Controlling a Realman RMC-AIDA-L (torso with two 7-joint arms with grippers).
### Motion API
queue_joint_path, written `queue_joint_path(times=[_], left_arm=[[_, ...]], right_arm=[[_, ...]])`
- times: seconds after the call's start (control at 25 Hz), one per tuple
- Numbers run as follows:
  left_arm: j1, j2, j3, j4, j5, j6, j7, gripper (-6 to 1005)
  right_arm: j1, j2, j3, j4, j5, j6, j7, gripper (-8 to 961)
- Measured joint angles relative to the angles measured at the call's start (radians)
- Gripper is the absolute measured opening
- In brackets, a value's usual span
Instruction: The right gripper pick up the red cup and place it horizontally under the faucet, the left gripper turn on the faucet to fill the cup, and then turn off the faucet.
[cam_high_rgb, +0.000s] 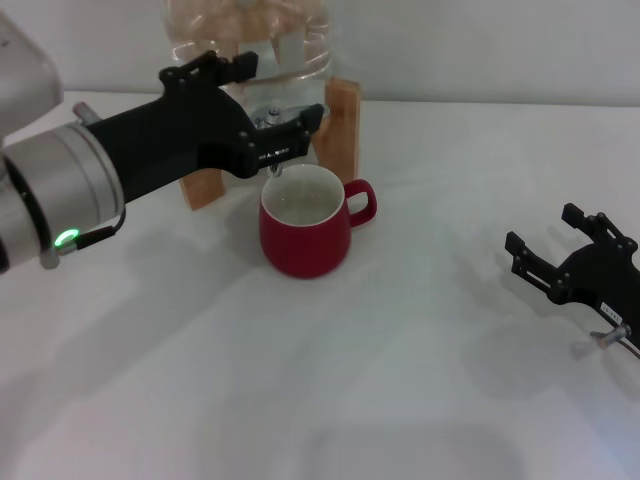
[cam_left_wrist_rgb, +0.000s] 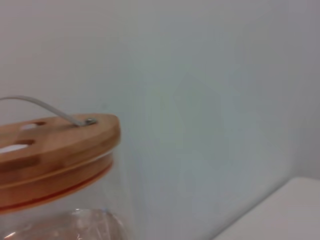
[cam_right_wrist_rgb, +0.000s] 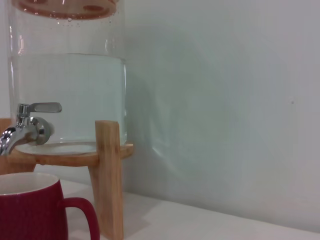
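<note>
The red cup (cam_high_rgb: 305, 240) stands upright on the white table, its handle to the right, with liquid in its white inside. It sits directly below the spout of the chrome faucet (cam_high_rgb: 268, 118). My left gripper (cam_high_rgb: 280, 88) hovers open over the faucet and hides most of it in the head view. In the right wrist view the faucet (cam_right_wrist_rgb: 30, 125) shows its lever lying level with no finger on it, above the cup's rim (cam_right_wrist_rgb: 27, 210). My right gripper (cam_high_rgb: 570, 255) rests open near the table's right edge, holding nothing.
The clear water jar (cam_high_rgb: 250, 40) stands in a wooden stand (cam_high_rgb: 343, 125) against the back wall. Its wooden lid (cam_left_wrist_rgb: 55, 145) with a wire handle shows at the lower left of the left wrist view. White tabletop (cam_high_rgb: 400, 380) spreads in front of the cup.
</note>
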Motion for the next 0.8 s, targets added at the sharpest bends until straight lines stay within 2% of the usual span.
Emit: queue_joint_path(times=[0.04,0.16,0.32,0.48,0.8], left_arm=[[0.024,0.0,0.0,-0.001,-0.045,0.003,0.039,876],[0.045,0.0,0.005,-0.007,-0.087,0.019,0.077,876],[0.069,0.0,0.025,-0.063,-0.213,0.071,0.201,876],[0.071,0.0,0.026,-0.139,-0.328,0.106,0.321,876],[0.066,-0.002,0.045,-0.277,-0.655,0.134,0.641,876]], right_arm=[[0.0,0.0,0.0,0.0,0.0,0.001,0.0,854],[0.0,0.0,0.0,0.0,0.0,0.002,0.0,853],[0.0,0.002,0.008,-0.008,0.0,0.002,0.0,853],[0.0,0.003,0.017,-0.009,0.0,0.004,0.0,852],[0.003,0.003,0.036,-0.012,0.0,0.016,-0.002,851]])
